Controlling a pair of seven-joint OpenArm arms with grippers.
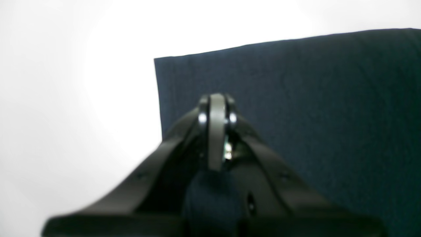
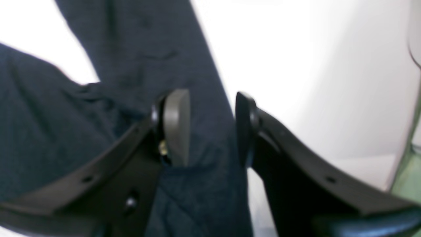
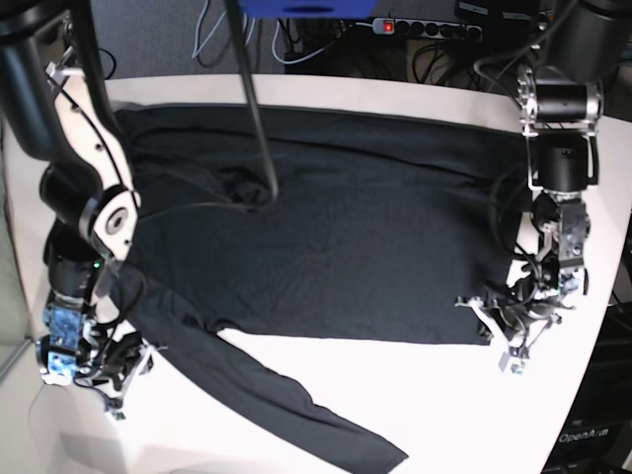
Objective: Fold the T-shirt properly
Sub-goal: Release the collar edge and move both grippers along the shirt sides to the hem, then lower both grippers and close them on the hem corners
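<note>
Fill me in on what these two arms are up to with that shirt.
A two-armed robot is working on folding a dark T-shirt spread over a white table. The left gripper is shut at the shirt's near corner, with nothing in its jaws. The right gripper stands open astride the loose sleeve. No fold shows yet.

White table [image 3: 425,395] fills most of the base view, with a dark sleeve stretching across its near part. Behind its far edge a black power strip [image 3: 449,27] with a red light, among tangled cables [image 3: 296,44]. Dark thin pole [image 3: 255,109] slants down from top centre.
</note>
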